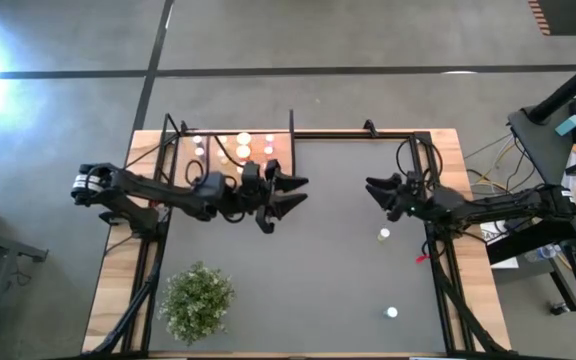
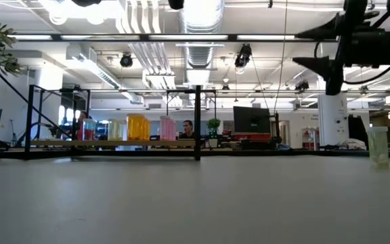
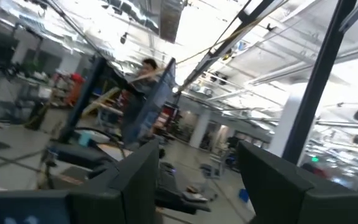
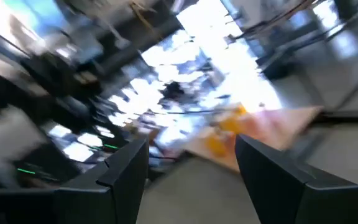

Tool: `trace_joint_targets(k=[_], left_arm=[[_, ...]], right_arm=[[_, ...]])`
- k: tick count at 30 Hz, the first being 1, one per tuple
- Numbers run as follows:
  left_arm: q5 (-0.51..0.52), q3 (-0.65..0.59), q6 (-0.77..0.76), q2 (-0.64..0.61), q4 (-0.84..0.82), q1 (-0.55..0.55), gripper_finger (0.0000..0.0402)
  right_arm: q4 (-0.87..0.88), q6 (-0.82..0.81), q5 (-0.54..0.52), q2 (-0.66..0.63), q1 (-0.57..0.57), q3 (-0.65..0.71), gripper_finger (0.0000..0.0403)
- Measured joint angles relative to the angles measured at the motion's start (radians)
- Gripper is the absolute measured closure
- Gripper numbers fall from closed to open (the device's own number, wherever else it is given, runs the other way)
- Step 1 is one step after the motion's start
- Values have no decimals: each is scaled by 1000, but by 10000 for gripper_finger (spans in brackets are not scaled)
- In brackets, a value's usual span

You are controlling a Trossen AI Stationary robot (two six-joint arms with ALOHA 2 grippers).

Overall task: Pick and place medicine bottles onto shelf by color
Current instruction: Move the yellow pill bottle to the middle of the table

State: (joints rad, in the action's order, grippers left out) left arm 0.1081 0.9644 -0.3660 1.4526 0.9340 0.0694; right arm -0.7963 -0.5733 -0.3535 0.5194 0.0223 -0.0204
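The shelf (image 1: pixel 230 150) stands at the table's far left, a light-wood board with black rods. On it stand several medicine bottles (image 1: pixel 243 140), orange, pink and pale; the low view shows them in a row (image 2: pixel 138 127). Two white-capped bottles stand upright on the dark tabletop at the right, one (image 1: pixel 384 235) near my right arm and one (image 1: pixel 392 313) close to the near edge. My left gripper (image 1: pixel 294 194) hangs open above the table just right of the shelf, nothing between its fingers (image 3: pixel 135 180). My right gripper (image 1: pixel 376 191) is open too, raised at the right and facing the left one.
A green bushy plant (image 1: pixel 198 298) sits at the near left corner. Black frame rods (image 1: pixel 438 270) and cables run along the table's right edge, with a small red thing (image 1: pixel 420 258) beside them. Bare tabletop (image 1: pixel 308 270) lies between the plant and the loose bottles.
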Motion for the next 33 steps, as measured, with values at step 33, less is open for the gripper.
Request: trace_joint_targets(k=[33], left_arm=[[3, 155, -20, 154, 0, 38, 198]], right_arm=[[1786, -288, 444, 209, -38, -773, 174]])
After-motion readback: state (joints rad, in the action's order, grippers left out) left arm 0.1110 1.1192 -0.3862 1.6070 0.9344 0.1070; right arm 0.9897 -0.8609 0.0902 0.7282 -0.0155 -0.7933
